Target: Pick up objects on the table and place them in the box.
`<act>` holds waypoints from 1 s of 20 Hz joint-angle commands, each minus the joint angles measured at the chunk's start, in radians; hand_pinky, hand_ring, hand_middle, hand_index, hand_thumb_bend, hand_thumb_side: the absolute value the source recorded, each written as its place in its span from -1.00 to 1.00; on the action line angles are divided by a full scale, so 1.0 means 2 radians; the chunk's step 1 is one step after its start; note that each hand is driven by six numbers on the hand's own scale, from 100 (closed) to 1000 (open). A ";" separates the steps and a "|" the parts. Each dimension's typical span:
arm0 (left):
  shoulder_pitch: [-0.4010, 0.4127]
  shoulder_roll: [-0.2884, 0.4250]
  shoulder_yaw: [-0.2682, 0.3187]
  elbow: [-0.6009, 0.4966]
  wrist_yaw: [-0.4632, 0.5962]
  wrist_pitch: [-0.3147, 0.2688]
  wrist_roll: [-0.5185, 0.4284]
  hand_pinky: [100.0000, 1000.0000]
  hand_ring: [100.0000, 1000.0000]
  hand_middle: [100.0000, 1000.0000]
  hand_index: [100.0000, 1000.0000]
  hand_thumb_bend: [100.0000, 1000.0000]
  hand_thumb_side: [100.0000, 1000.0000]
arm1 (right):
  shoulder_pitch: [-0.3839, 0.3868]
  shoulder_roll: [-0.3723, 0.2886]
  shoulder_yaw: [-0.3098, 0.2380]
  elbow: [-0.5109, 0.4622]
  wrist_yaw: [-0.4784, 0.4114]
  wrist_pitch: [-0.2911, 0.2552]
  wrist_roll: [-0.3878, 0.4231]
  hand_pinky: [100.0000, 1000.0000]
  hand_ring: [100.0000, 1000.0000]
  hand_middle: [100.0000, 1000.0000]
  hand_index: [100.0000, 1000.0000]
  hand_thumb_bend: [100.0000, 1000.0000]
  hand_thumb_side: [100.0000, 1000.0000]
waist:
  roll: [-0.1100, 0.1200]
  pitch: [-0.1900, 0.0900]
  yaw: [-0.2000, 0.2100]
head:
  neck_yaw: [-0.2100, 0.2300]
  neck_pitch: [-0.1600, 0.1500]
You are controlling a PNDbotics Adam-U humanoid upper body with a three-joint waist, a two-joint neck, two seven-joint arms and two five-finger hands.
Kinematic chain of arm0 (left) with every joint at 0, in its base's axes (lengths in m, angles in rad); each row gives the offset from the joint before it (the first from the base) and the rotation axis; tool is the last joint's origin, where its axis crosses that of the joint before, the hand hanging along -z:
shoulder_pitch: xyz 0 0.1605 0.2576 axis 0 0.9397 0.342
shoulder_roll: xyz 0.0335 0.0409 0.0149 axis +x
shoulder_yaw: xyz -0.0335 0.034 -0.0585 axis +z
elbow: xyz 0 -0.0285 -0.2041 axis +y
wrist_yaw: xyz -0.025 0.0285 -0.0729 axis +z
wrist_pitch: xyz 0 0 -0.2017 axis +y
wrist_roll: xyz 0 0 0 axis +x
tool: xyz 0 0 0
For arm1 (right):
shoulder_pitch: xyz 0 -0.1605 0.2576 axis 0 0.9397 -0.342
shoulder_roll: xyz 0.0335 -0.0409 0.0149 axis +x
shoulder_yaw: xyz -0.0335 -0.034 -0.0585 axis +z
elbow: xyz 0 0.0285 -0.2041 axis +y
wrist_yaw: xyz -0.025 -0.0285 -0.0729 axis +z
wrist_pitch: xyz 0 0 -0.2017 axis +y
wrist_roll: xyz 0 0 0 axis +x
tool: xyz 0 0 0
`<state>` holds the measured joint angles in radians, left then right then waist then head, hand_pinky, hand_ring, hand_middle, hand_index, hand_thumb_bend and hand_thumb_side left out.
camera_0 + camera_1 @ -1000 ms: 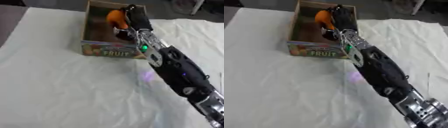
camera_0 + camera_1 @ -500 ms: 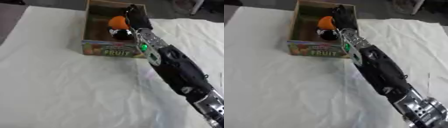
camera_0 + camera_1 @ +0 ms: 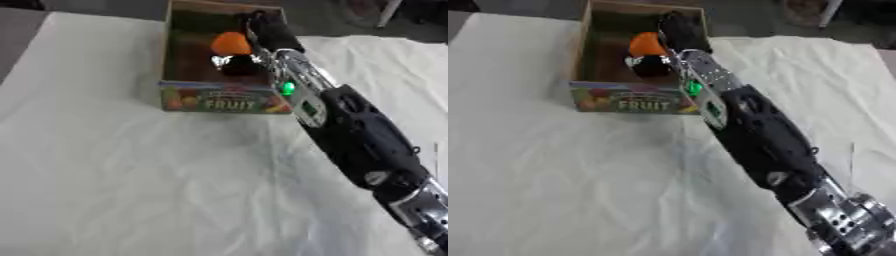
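Observation:
An open cardboard box (image 3: pixel 223 103) with "FRUIT" printed on its front wall stands at the far middle of the white-clothed table. My right arm stretches from the lower right up to it. My right hand (image 3: pixel 268 29) is inside the box, over its right half. A small orange object (image 3: pixel 230 43) rests against the hand's dark fingers (image 3: pixel 651 65), which are opening to let it go. How high the object is above the box floor I cannot tell. My left hand shows in no view.
A wrinkled white cloth (image 3: pixel 114 190) covers the table in front of and to the left of the box. A green light (image 3: pixel 287 89) glows on my right wrist. Dark floor lies beyond the table's far edge.
My right hand has opened a little wider in the box with the orange object against it. Over the last half second it has hardly moved.

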<state>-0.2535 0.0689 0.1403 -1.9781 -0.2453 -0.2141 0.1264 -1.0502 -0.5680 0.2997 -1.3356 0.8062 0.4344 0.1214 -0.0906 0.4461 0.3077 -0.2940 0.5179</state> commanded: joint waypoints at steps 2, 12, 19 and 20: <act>0.003 0.002 0.004 -0.011 -0.005 0.003 0.005 -0.54 -0.45 0.14 0.51 -1.00 0.24 | 0.005 -0.043 -0.022 -0.120 -0.064 0.035 -0.034 0.91 1.00 0.36 0.89 -0.51 0.34 | 0.006 -0.018 -0.007 | 0.011 0.007; 0.008 0.001 0.004 -0.011 -0.008 0.006 0.007 -0.54 -0.45 0.13 0.50 -1.00 0.24 | 0.065 -0.084 -0.061 -0.309 -0.189 0.080 -0.072 0.93 1.00 0.32 0.90 -0.95 0.41 | 0.017 -0.031 -0.027 | 0.024 0.022; 0.011 0.000 0.007 -0.011 -0.010 0.006 0.011 -0.54 -0.44 0.13 0.50 -1.00 0.24 | 0.137 -0.094 -0.099 -0.332 -0.306 -0.008 -0.161 0.93 1.00 0.33 0.92 -1.00 0.93 | 0.027 -0.040 -0.038 | 0.041 0.033; 0.012 0.000 0.008 -0.011 -0.010 0.006 0.012 -0.54 -0.44 0.13 0.50 -1.00 0.23 | 0.147 -0.095 -0.104 -0.332 -0.317 -0.024 -0.172 0.92 1.00 0.35 0.93 -1.00 1.00 | 0.029 -0.042 -0.041 | 0.045 0.036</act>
<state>-0.2283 0.0648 0.1476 -1.9781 -0.2591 -0.2007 0.1454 -0.7486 -0.7234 0.1172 -1.9794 0.2103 0.4222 -0.1937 -0.0335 0.3862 0.2255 -0.2133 0.5802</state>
